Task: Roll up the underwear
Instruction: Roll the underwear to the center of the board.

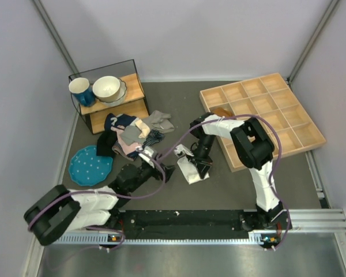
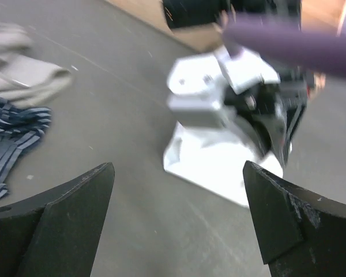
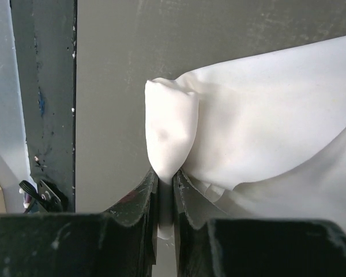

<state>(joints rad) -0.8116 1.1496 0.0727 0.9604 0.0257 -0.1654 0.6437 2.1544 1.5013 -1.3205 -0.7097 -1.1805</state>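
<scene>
The white underwear [image 1: 190,169] lies on the dark mat at the table's middle. It also shows in the left wrist view [image 2: 219,164] and in the right wrist view [image 3: 265,115]. My right gripper [image 1: 200,163] is shut on a pinched fold at the cloth's edge [image 3: 170,138], its jaws squeezing the white fabric between them. My left gripper [image 1: 166,173] is open and empty, just left of the underwear, low over the mat, with both black fingers [image 2: 63,219] spread wide in its own view.
A pile of mixed clothes [image 1: 132,135] lies at the left, with striped cloth [image 2: 11,138] near my left gripper. A blue plate [image 1: 90,164] is at the far left. A shelf with a cup and bowl [image 1: 106,89] stands behind. A wooden compartment tray [image 1: 265,115] is at the right.
</scene>
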